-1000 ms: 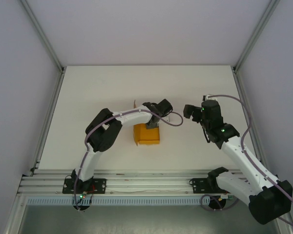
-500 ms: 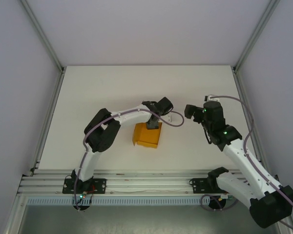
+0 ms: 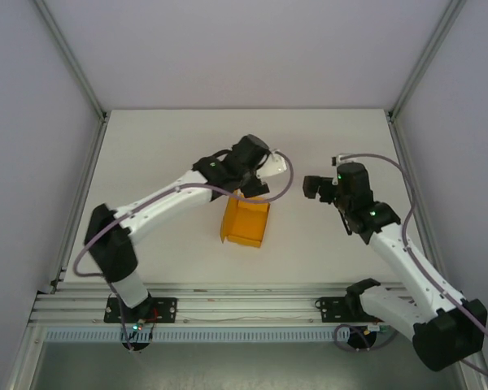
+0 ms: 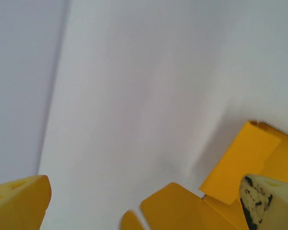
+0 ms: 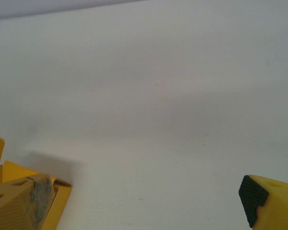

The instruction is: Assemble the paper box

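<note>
The paper box (image 3: 245, 223) is a shallow bright orange tray with raised walls, lying on the white table (image 3: 163, 146) between the arms. My left gripper (image 3: 257, 192) hovers over the box's far edge. In the left wrist view it (image 4: 144, 207) is open wide, with rounded orange tabs (image 4: 182, 211) and an upright flap (image 4: 242, 165) low between the fingers (image 4: 19, 201), touching neither. My right gripper (image 3: 311, 187) is to the right of the box, apart from it. It (image 5: 144, 206) is open over bare table, with a corner of the box (image 5: 60, 201) beside its left finger (image 5: 19, 203).
Aluminium frame posts (image 3: 77, 73) rise along both sides, and a rail (image 3: 228, 296) runs across the near edge. The purple cable (image 3: 281, 191) of the left arm loops beside the box. White walls enclose the table.
The left arm has stretched out, its elbow swinging left, and its gripper has drawn back from the box's wall toward the far side. The box turned slightly. The right gripper barely moved.
</note>
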You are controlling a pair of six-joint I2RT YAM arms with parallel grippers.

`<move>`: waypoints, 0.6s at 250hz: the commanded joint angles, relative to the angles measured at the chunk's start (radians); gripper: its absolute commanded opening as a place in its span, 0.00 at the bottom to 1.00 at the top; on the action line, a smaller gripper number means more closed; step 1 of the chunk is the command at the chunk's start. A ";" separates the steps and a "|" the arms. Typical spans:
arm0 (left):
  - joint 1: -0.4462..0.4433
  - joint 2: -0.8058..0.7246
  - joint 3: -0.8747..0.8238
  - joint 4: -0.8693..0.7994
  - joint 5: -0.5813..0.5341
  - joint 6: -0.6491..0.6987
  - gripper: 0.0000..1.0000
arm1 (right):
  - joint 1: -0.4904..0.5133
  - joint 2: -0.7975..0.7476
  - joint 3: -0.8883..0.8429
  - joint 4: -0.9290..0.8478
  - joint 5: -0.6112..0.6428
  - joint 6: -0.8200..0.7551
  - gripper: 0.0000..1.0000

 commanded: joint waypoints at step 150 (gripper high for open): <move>0.318 -0.381 -0.609 0.086 -0.140 -1.068 1.00 | 0.114 0.923 0.682 -0.457 -0.563 -0.873 0.76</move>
